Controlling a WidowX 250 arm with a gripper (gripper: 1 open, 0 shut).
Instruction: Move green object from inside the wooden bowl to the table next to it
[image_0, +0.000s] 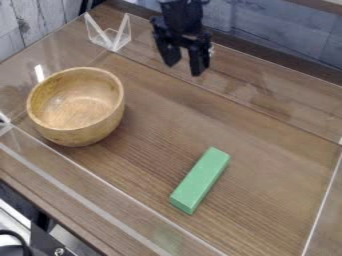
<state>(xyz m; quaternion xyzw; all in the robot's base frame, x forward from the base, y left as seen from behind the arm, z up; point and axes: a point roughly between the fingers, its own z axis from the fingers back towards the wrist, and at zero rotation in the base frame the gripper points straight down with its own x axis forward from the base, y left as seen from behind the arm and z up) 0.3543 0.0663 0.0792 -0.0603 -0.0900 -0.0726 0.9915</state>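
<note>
Clearly, the green block (201, 181) lies on the bench (147, 150) near its front edge, well apart from the fingers (181, 63), spread wide and holding nothing near the back edge; the wooden bowl (76, 104) sits towards the left edge.

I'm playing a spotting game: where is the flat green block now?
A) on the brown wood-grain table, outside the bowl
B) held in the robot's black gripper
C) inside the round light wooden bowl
A: the flat green block lies on the brown wood-grain table, apart from the round light wooden bowl.
</note>
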